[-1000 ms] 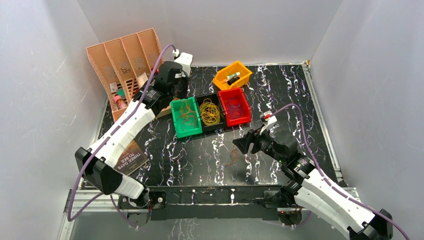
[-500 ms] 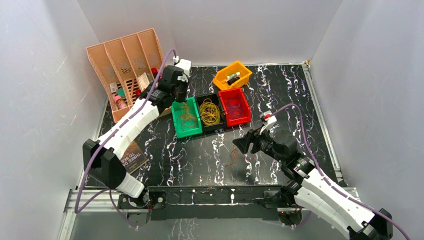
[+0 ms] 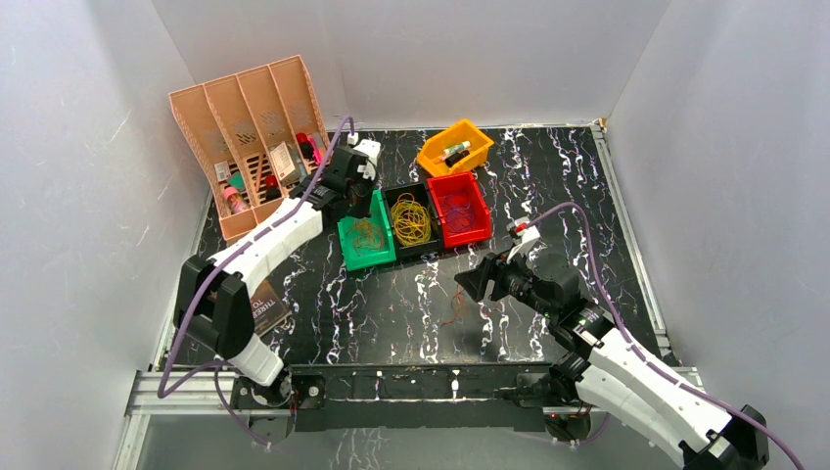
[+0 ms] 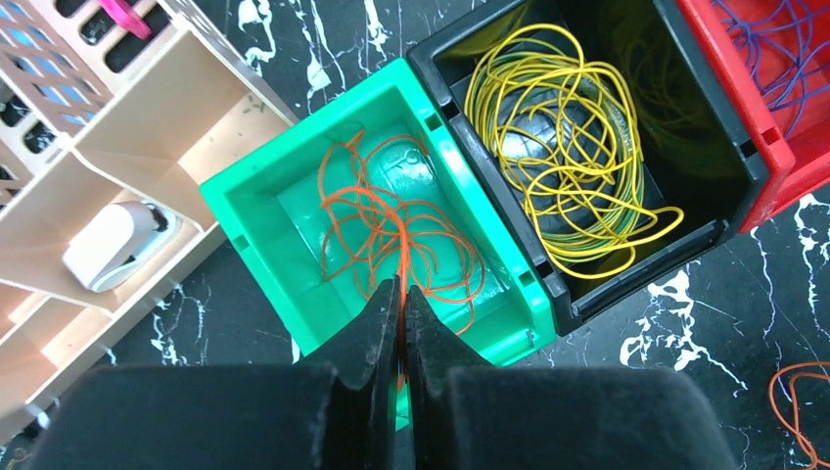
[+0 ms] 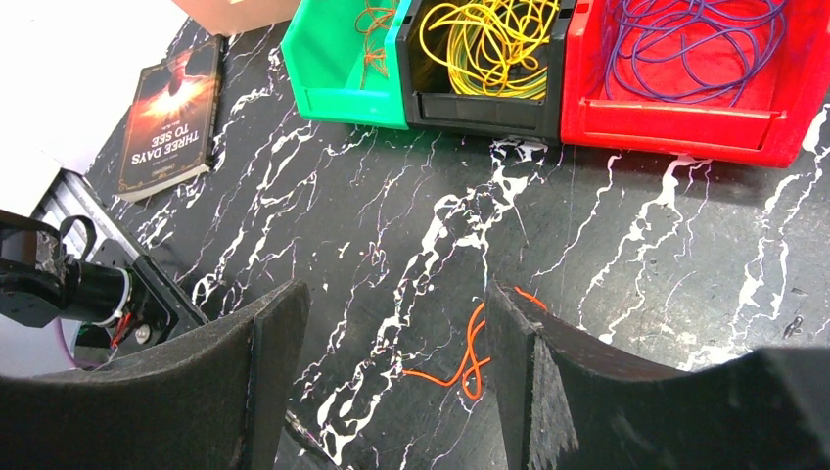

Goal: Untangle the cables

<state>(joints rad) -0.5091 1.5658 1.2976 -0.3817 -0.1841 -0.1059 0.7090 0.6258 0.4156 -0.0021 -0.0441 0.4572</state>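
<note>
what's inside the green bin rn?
Only orange cables, loosely tangled in the green bin; one strand is pinched in the left fingers. Those fingers cover the bin's near edge.

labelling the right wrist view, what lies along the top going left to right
dark-covered paperback book, green plastic bin with orange cables, black plastic bin with yellow cables, red plastic bin with purple cables

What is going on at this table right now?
Two robot arms are working on cables. The left gripper is shut on an orange cable over the green bin. The right gripper hangs open above a loose orange cable on the table. Yellow cables fill the black bin, purple cables the red bin.
</note>
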